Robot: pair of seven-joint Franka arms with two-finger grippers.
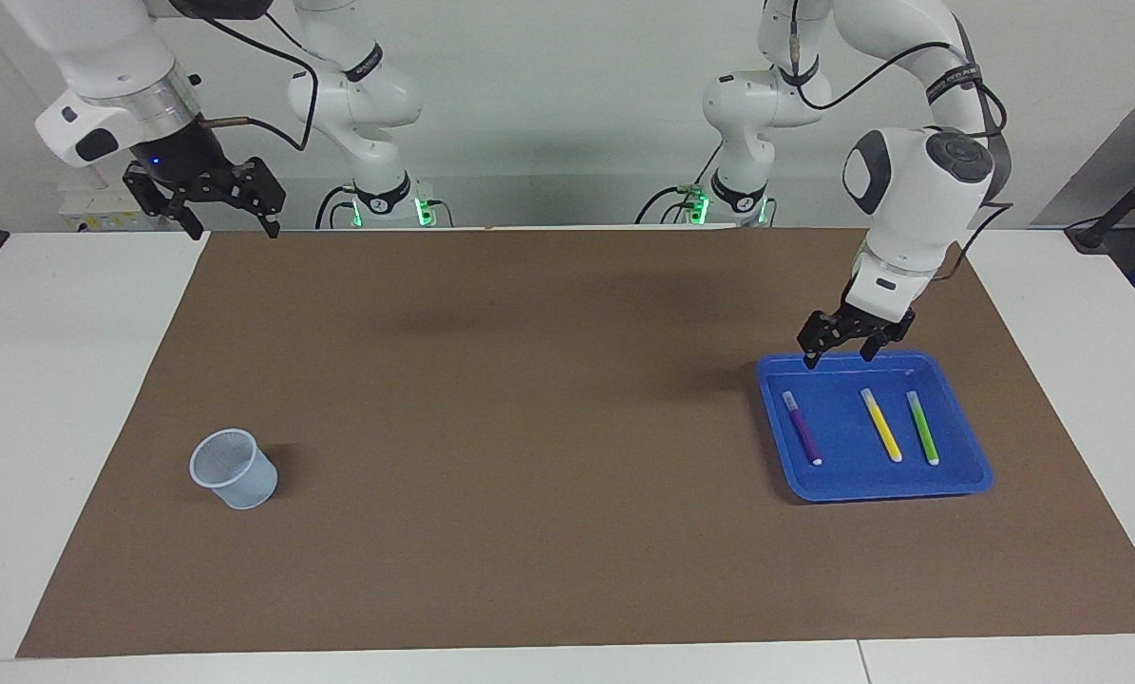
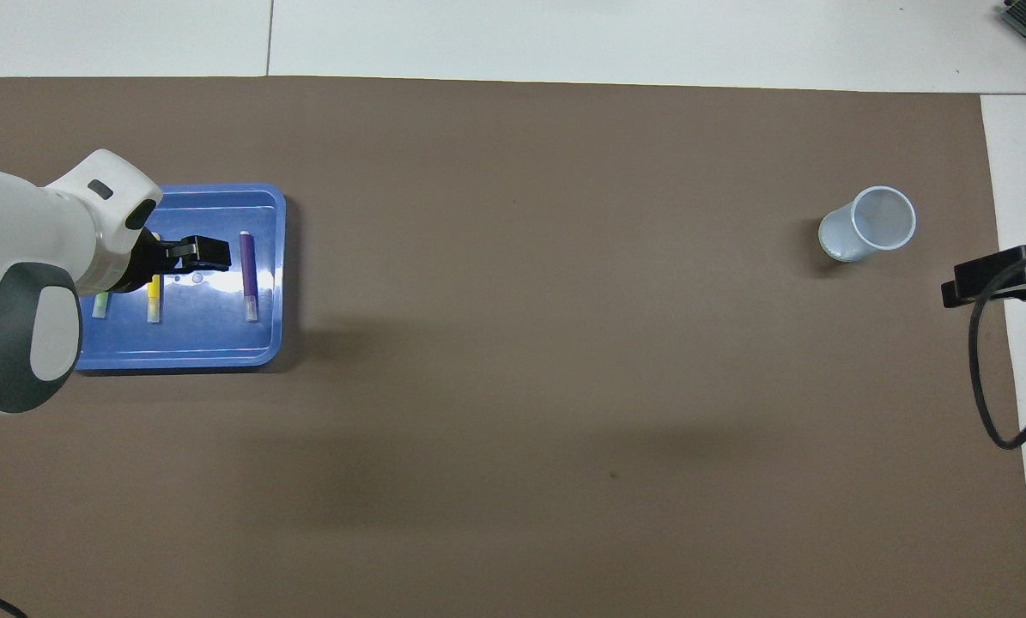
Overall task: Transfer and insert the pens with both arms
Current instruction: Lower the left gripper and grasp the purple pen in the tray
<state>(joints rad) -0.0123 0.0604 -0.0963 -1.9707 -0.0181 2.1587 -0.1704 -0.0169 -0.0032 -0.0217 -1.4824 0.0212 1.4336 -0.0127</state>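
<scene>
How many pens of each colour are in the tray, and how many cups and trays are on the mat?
Purple pen: 1
Yellow pen: 1
Green pen: 1
Blue tray: 1
Cup: 1
Total: 5

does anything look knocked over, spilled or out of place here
Nothing stands out. The purple pen, yellow pen and green pen lie side by side in the blue tray, and the cup stands upright on the brown mat.
</scene>
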